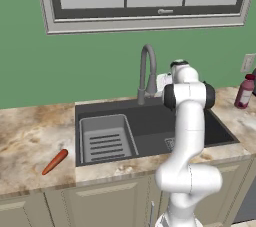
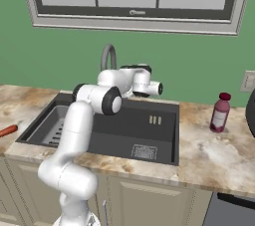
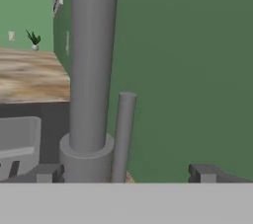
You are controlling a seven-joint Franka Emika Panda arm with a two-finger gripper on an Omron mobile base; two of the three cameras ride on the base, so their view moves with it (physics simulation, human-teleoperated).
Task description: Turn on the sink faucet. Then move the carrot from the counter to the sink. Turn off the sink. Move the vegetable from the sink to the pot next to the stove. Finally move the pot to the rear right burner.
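Currently I hold the gripper (image 3: 123,172) with jaws spread wide and empty, close before the sink faucet (image 1: 146,73), its small side lever (image 3: 122,136) between my fingertips. I judge a gentle sideways push on the lever best. Meanwhile the carrot (image 1: 54,162) lies on the counter (image 1: 27,136) left of the sink (image 1: 150,123).

Even, bright, shadowless rendered light
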